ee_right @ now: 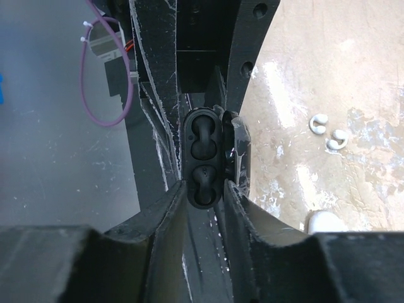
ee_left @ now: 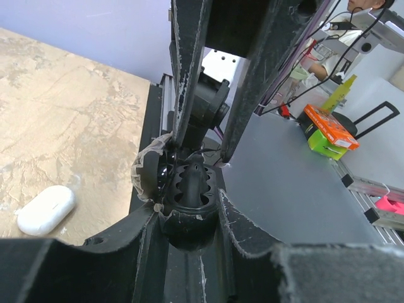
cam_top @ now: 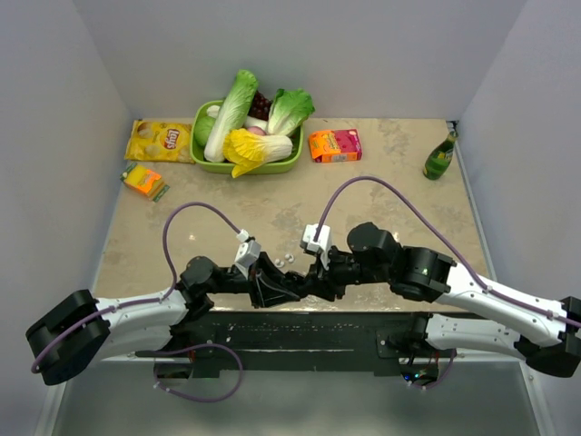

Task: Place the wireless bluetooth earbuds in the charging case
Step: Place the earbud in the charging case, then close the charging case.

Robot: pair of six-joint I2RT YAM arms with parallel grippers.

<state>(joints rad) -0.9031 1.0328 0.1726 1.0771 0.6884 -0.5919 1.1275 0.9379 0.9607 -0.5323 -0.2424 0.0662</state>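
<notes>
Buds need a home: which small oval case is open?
The black oval plastic case in the left hand, two empty cavities showing. The glossy white pebble-shaped plastic case lies shut on the table.

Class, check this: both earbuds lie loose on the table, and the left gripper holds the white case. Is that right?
No. The white case lies on the table, not in the left gripper, which grips a black case, as the left wrist view shows. The earbuds do lie loose on the table.
</notes>
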